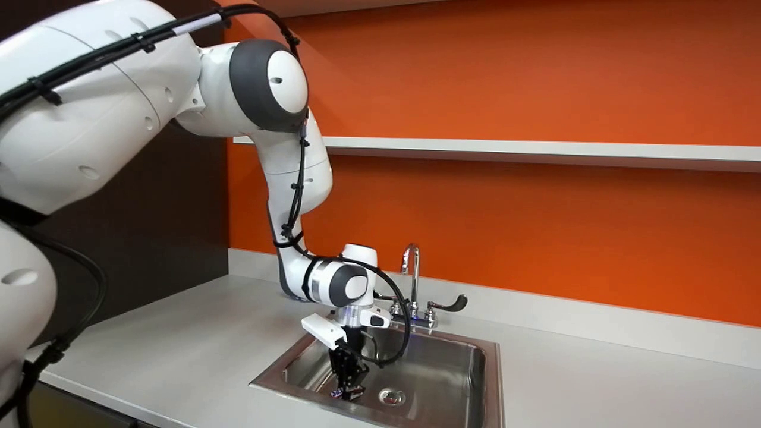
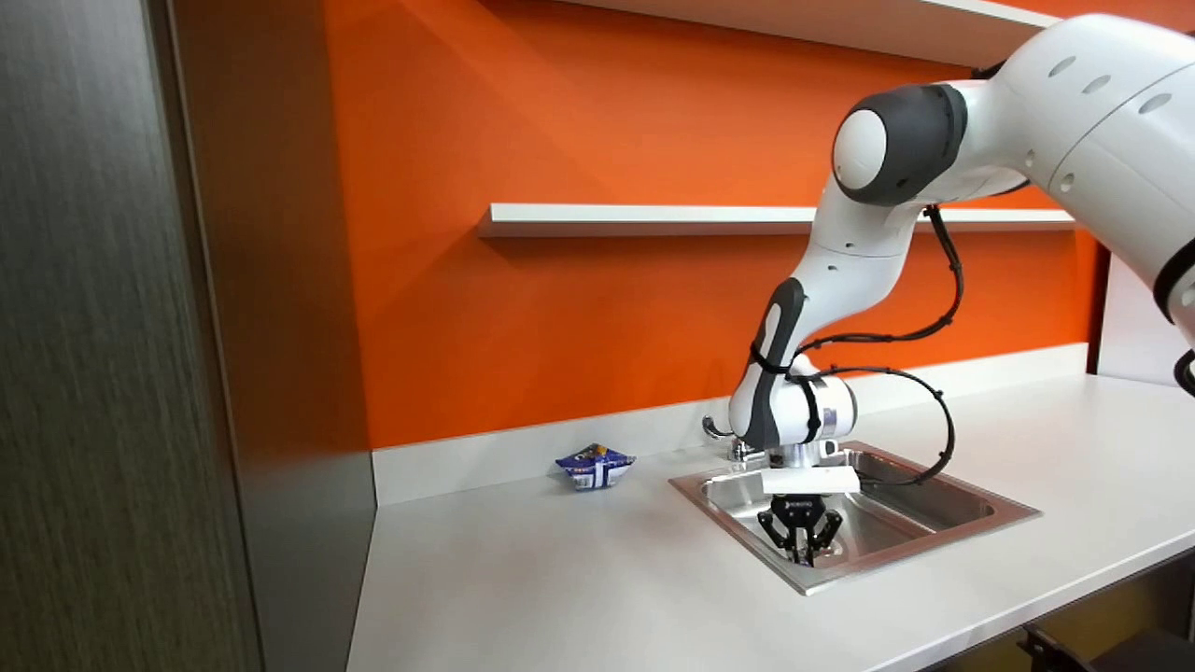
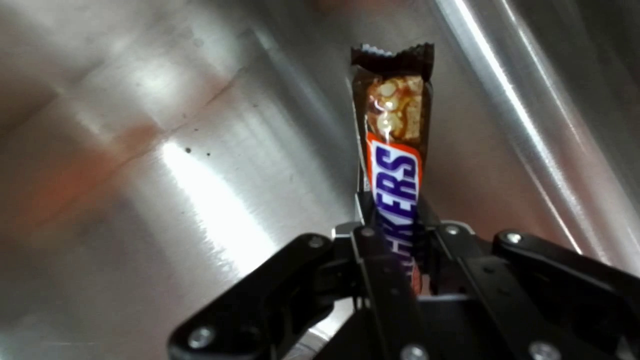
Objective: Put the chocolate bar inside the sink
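- The chocolate bar (image 3: 395, 135) shows "KERS"; its other letters are unclear.
- The hand (image 3: 395, 215) is closed on it, inside the sink (image 1: 494, 386).
- The blue packet (image 2: 596, 467) on the counter (image 2: 523, 579) has unreadable print.

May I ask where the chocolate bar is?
The wrist view shows the chocolate bar in the claw; in an exterior view it is inside the sink, left of the drain.

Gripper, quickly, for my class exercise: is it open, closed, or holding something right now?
Gripper: closed, holding the chocolate bar.
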